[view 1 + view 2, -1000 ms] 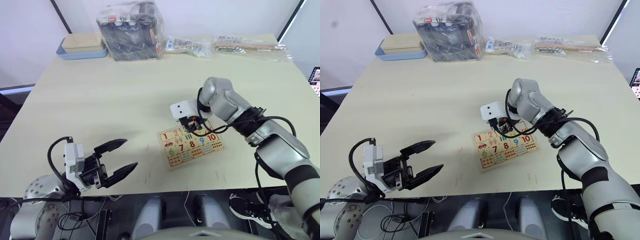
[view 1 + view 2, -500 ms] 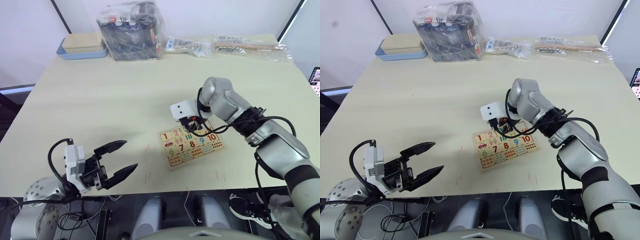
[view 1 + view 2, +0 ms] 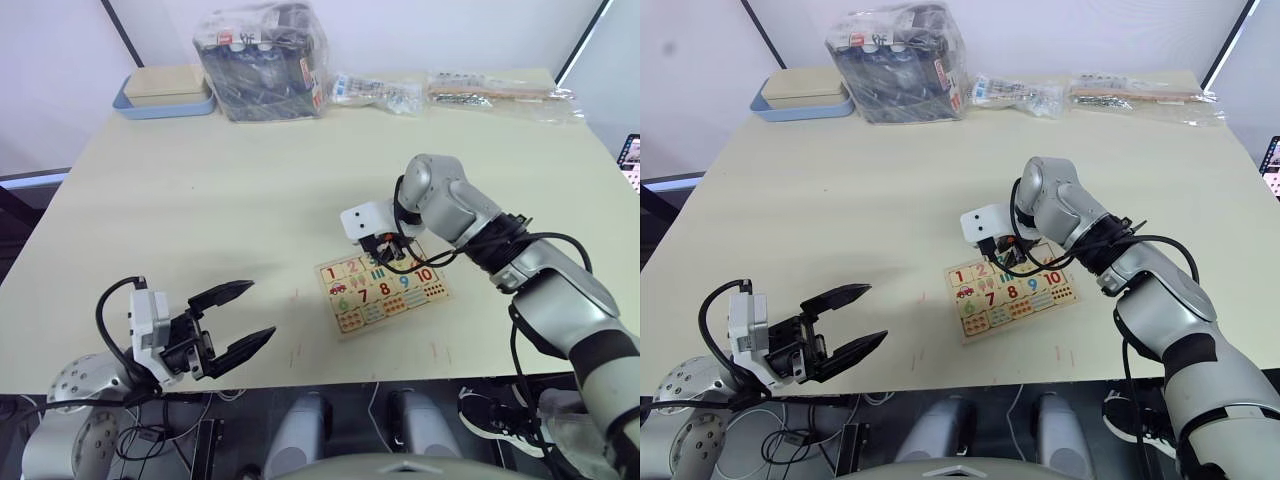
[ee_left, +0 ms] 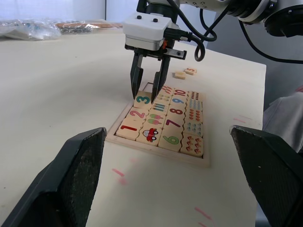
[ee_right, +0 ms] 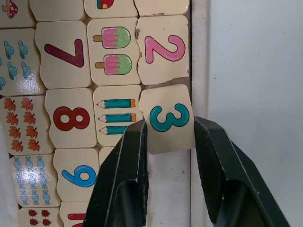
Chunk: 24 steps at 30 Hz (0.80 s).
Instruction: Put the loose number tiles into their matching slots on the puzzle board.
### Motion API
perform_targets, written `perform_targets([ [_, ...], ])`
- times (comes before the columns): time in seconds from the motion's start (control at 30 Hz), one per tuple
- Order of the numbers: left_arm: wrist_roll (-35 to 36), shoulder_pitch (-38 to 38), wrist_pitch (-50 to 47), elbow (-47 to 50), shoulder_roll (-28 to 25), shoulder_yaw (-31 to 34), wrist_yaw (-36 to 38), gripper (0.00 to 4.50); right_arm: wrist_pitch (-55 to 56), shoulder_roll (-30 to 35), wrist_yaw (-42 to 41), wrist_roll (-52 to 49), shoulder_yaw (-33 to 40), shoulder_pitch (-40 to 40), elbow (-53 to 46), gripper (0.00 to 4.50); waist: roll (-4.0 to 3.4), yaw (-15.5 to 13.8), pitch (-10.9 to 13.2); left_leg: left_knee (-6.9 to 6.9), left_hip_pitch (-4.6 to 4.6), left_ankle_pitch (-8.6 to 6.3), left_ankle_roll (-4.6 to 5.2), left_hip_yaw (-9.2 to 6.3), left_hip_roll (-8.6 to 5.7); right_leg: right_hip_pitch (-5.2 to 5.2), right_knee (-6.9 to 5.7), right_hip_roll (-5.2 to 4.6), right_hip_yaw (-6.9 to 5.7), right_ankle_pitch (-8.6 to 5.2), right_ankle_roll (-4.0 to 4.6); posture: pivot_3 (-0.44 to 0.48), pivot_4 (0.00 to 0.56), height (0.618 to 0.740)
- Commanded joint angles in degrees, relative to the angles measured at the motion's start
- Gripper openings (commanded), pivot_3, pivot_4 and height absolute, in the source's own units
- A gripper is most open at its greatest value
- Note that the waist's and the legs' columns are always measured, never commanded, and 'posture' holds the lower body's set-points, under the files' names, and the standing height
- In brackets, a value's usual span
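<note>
The puzzle board point(image 4: 156, 154) lies flat on the table, right of centre, with coloured numbers and counting pictures set in it. My right gripper point(image 5: 170, 126) points down over the board's top row, shut on the number 3 tile point(image 5: 169, 118). That teal-printed tile sits slightly skewed beside the 2, partly over the rim point(image 5: 199, 47). Two loose number tiles point(image 4: 180, 74) point(image 4: 191, 71) lie on the table just beyond the board. My left gripper point(image 3: 261, 308) hovers open and empty near the table's front edge, well left of the board.
A blue tray with a tan box point(image 3: 160, 95) sits at the back left, with a plastic-wrapped dark box point(image 3: 262, 60) beside it. Clear bags point(image 3: 380, 92) point(image 3: 500, 90) lie along the back edge. Faint red marks point(image 4: 118, 172) dot the table near the board.
</note>
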State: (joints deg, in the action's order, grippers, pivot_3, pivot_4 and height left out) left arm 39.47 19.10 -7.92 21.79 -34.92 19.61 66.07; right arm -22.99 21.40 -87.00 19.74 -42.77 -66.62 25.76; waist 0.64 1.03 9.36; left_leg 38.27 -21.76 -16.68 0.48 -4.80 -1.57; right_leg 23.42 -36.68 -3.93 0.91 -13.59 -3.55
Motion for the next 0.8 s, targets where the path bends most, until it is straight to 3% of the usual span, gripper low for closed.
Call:
perform_targets([
  [0.03,-0.1,0.1,1.3,0.8,0.3,-0.2,0.0,4.5,0.8,0.1,-0.3,0.1,0.7,0.4,-0.4,0.85,0.0,0.0,0.0,0.0,0.0,0.0,0.0,0.0,0.0,0.0,0.0,0.0,0.0,0.0,0.0,0.0,0.15,0.74],
  [0.47,-0.3,0.1,1.5,0.8,0.3,-0.3,0.0,4.5,1.3,0.1,-0.2,0.0,1.1,0.3,-0.1,0.85,0.0,0.0,0.0,0.0,0.0,0.0,0.0,0.0,0.0,0.0,0.0,0.0,0.0,0.0,0.0,0.0,0.15,0.74],
  [0.63,-0.3,0.3,1.5,0.8,0.3,-0.3,0.0,4.5,1.4,0.1,-0.2,-0.1,1.1,0.4,-0.1,3.25,0.0,0.0,0.0,0.0,0.0,0.0,0.0,0.0,0.0,0.0,0.0,0.0,0.0,0.0,0.0,0.0,0.15,0.74],
  [0.7,-0.3,0.4,1.5,0.9,0.2,-0.2,0.0,4.5,1.4,0.1,-0.1,0.0,1.1,0.5,-0.3,4.39,0.0,0.0,0.0,0.0,0.0,0.0,0.0,0.0,0.0,0.0,0.0,0.0,0.0,0.0,0.0,0.0,0.15,0.74],
  [0.8,-0.2,0.5,1.5,1.0,0.2,-0.2,0.0,4.5,1.3,0.0,0.5,-0.3,1.7,0.6,-0.4,4.46,0.0,0.0,0.0,0.0,0.0,0.0,0.0,0.0,0.0,0.0,0.0,0.0,0.0,0.0,0.0,0.0,0.15,0.74],
])
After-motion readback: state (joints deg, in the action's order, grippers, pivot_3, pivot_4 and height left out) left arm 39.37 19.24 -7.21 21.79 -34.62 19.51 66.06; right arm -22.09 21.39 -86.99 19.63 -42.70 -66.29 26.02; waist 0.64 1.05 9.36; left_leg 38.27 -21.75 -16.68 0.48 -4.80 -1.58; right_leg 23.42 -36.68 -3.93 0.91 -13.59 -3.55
